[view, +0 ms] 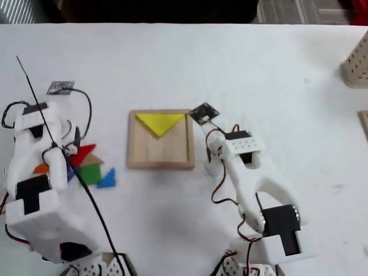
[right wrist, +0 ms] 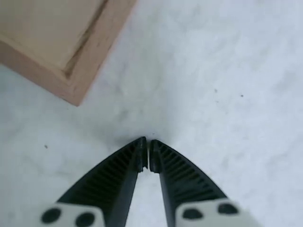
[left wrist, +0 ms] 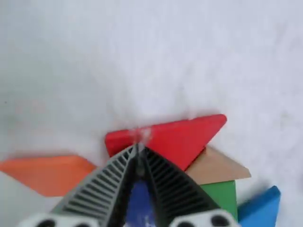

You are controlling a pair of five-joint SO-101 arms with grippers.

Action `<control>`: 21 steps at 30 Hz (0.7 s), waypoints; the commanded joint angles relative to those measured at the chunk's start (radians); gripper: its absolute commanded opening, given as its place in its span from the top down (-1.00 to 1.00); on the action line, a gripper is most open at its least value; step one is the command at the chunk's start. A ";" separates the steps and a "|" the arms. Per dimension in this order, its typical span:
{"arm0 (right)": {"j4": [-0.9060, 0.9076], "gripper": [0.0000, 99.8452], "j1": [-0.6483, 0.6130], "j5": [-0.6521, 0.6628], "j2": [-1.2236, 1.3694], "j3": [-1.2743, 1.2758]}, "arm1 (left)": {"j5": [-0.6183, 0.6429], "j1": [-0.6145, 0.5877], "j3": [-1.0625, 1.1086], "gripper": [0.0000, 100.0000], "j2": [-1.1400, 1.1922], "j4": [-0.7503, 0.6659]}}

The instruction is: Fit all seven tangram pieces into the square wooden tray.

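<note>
The square wooden tray (view: 141,156) lies mid-table with a yellow triangle (view: 160,122) in its far part. Left of it is a pile of pieces: a red triangle (left wrist: 175,137), an orange piece (left wrist: 47,172), a tan triangle (left wrist: 218,168), a green piece (left wrist: 220,196), a blue triangle (left wrist: 260,208) and a dark blue piece (left wrist: 139,205). My left gripper (left wrist: 138,150) is shut, its tips at the red triangle's near edge, with the dark blue piece showing under the fingers. My right gripper (right wrist: 147,153) is shut over bare table, close to a tray corner (right wrist: 78,90).
The left arm (view: 34,167) covers part of the pile, and a black cable (view: 69,161) runs across it. The right arm (view: 244,167) stands just right of the tray. A pale perforated block (view: 357,66) sits at the far right edge.
</note>
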 commanded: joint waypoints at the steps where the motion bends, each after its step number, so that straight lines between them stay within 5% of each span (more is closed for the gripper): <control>1: -0.008 0.96 -0.025 0.011 -0.024 0.002 | -0.012 0.024 0.014 0.96 -0.001 -0.035; 13: -0.008 0.96 -0.025 0.011 -0.024 0.002 | -0.183 -0.206 0.031 0.96 -0.010 0.066; 21: -0.008 0.96 -0.025 0.011 -0.024 0.002 | -0.331 -0.248 0.034 0.96 -0.012 0.207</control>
